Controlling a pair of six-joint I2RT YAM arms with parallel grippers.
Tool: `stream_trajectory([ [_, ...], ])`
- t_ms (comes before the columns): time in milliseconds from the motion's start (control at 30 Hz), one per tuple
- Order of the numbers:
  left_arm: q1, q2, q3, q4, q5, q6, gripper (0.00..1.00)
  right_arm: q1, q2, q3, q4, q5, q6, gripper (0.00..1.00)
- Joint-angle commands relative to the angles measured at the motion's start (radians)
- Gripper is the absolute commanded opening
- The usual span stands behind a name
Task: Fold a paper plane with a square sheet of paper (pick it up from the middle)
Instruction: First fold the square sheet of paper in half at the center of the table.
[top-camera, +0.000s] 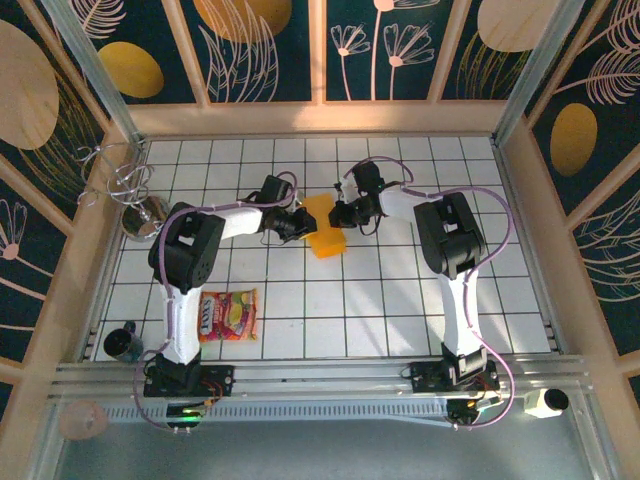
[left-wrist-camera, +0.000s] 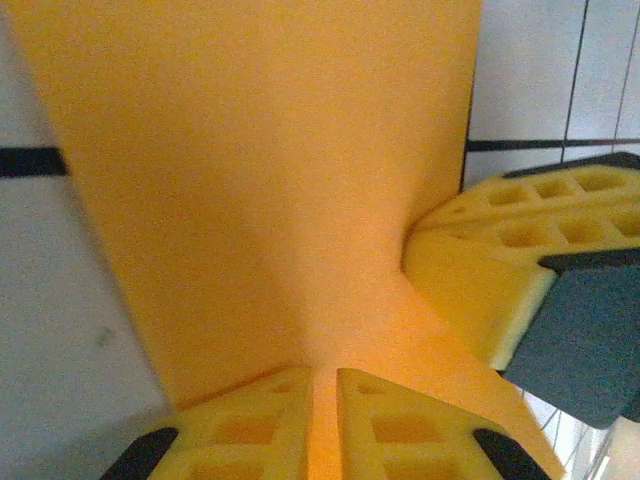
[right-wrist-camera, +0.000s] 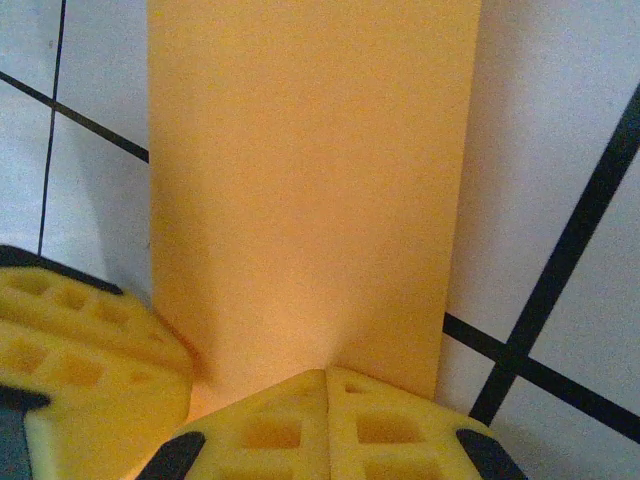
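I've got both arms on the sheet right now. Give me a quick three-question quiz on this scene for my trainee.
1. True or false: both sets of jaws are shut on the orange paper.
2. Where does the snack packet lie? A) beside the base of the left arm; B) under the paper; C) between the right jaws.
3. Fill in: the dark cup stands by the near-____ corner of the table.
Key: 1 true; 2 A; 3 left.
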Motion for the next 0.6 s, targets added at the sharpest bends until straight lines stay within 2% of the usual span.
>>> stream_trajectory([
  [0,-0.019,-0.029,-0.024,-0.014,0.035,0.007,0.14,-0.031,0.120,-0.066,-0.202,0.199,0.006,0.07],
  [200,-0.019,-0.055,-0.059,-0.127,-0.059,0.078,0.15,-0.030,0.121,-0.076,-0.196,0.202,0.011,0.07],
  [400,-0.018,-0.109,-0.008,-0.249,-0.198,0.155,0.15,-0.031,0.112,-0.085,-0.190,0.206,0.013,0.07],
  [467,-0.018,-0.133,0.002,-0.215,-0.170,0.136,0.15,-0.031,0.110,-0.086,-0.188,0.206,0.013,0.07],
  [567,-0.022,-0.157,-0.028,-0.068,-0.059,0.039,0.15,-0.031,0.108,-0.091,-0.185,0.205,0.017,0.07],
])
